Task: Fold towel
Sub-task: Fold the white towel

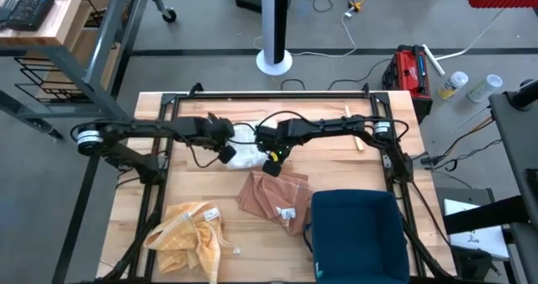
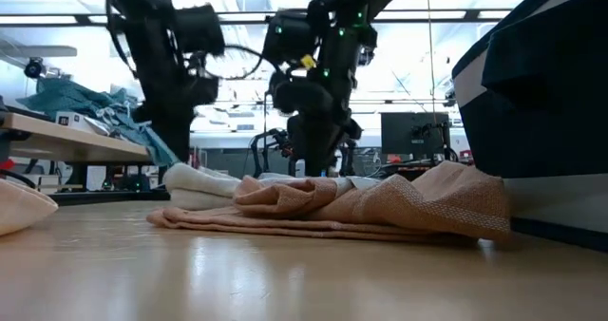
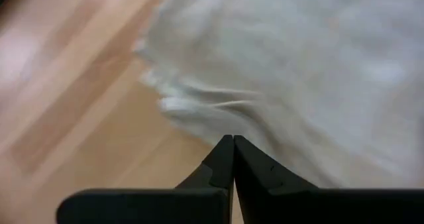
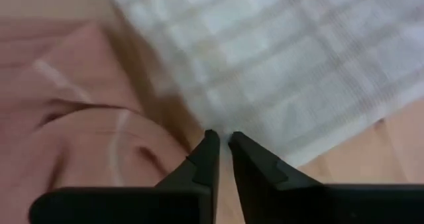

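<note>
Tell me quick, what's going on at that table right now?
Left gripper shut at the white towel. Right gripper closing above its edge. Pink towel crowding alongside, not quite touching it.

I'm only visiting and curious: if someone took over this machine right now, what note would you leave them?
Left gripper: shut and empty above the white towel's edge.
Right gripper: nearly closed above that towel's other edge; I cannot tell if it grips.
The white towel lies folded flat mid-table; a pink towel and a yellow towel lie nearer the front, crumpled.
Done: white towel folded.
Left: spread and fold the other two.
</note>
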`<state>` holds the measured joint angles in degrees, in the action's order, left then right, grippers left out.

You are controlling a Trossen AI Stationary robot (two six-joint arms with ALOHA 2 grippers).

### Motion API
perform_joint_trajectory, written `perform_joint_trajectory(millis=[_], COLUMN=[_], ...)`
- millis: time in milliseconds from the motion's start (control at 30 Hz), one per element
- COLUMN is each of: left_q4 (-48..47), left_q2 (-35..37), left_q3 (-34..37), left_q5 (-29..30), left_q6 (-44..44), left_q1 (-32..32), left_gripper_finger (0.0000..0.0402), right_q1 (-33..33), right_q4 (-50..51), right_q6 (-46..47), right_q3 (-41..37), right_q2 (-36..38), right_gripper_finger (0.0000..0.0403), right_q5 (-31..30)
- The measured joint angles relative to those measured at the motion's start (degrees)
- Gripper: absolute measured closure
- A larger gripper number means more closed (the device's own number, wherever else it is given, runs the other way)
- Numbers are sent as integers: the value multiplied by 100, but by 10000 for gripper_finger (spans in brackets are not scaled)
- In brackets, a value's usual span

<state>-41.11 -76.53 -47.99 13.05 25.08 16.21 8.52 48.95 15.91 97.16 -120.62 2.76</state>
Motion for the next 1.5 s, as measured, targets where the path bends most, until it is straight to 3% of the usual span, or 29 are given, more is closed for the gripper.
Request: perform_joint_trajectory(millis=[233, 500, 567, 933, 1267, 1500], left_q4=[438, 1797, 1945, 241, 283, 757], left_q2=[759, 487, 306, -100, 725, 662], left_q3=[238, 1141, 1229, 965, 277, 476], left_q5=[-1313, -1842, -1861, -1372, -1126, -592], left_q6=[99, 352, 500, 749, 246, -20], left_q1=[-107, -481, -515, -486, -485, -340], left_gripper_finger=[401, 402, 402, 402, 402, 402], right_q1=[4, 50, 39, 26, 50, 17], right_q4=[-230, -352, -268, -136, -439, -1227], right_q6=[4, 1, 10, 198, 230, 242], right_q3=[62, -29, -139, -498, -474, -476], right_q2=[352, 235, 199, 37, 552, 499], right_gripper_finger=[394, 401, 402, 403, 403, 403], right_q5=[-495, -570, -538, -537, -593, -362])
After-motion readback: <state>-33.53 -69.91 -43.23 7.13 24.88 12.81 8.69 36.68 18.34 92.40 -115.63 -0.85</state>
